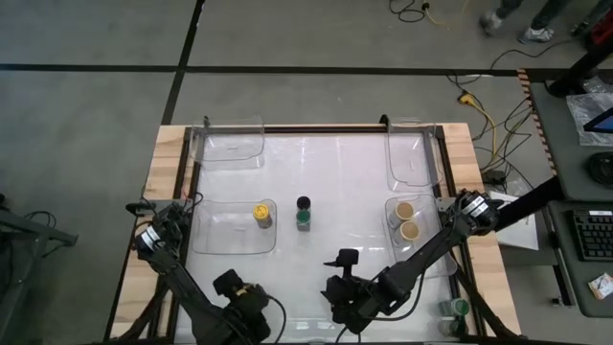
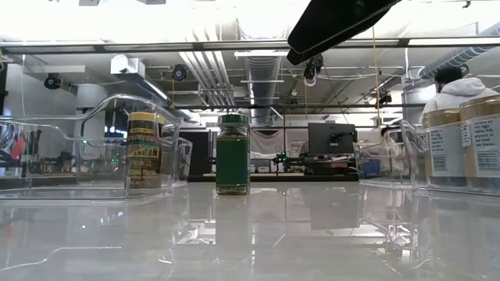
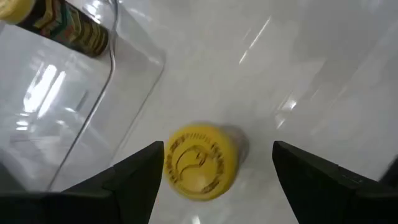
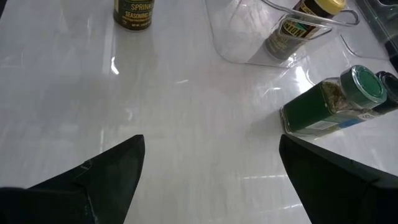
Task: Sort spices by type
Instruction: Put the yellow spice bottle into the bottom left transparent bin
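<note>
Green-lidded jar point(image 1: 304, 219) upright mid-table, long axis vertical, lid up.

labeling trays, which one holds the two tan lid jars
The tray at the table's right side, beside the right arm, holds both tan-lid jars. The left tray holds only a yellow-lid jar.

The glossy white tabletop point(image 1: 326, 182) is the landmark. Four clear plastic trays sit on it: one at its far left corner point(image 1: 230, 146), one at its far right corner point(image 1: 410, 153), one near its left edge point(image 1: 225, 235) and one near its right edge point(image 1: 428, 240). A light wooden board point(image 1: 165, 158) shows under the tabletop along its left side. Right of the tabletop, off its edge, lie a yellow cable point(image 1: 484, 120) on the grey floor and a black keyboard point(image 1: 592, 235). In the low view, beyond the tabletop's far edge, stand a dark computer monitor point(image 2: 330, 140) and a person in a light hooded top point(image 2: 457, 87).
</note>
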`<action>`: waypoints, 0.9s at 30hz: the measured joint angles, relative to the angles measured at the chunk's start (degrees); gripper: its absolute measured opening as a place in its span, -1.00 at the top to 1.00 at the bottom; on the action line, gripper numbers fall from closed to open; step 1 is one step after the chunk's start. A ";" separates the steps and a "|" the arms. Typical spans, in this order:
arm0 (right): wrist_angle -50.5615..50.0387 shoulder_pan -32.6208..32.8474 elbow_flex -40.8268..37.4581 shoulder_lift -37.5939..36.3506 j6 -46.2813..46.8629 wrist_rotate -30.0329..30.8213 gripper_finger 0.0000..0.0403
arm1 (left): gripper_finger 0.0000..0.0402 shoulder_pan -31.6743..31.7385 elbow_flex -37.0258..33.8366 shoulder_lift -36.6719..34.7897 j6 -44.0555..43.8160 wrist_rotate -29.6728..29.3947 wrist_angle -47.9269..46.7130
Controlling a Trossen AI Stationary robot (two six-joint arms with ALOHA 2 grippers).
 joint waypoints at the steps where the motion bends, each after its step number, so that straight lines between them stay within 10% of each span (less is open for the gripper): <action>1: 0.02 -0.06 0.00 0.00 0.00 0.01 -0.81 | -0.41 -0.10 -0.77 0.00 0.60 0.28 -0.02; 27: 0.13 -0.10 -0.20 0.00 0.42 0.04 -0.81 | -0.41 -3.86 -17.15 -7.16 -11.75 2.85 -0.05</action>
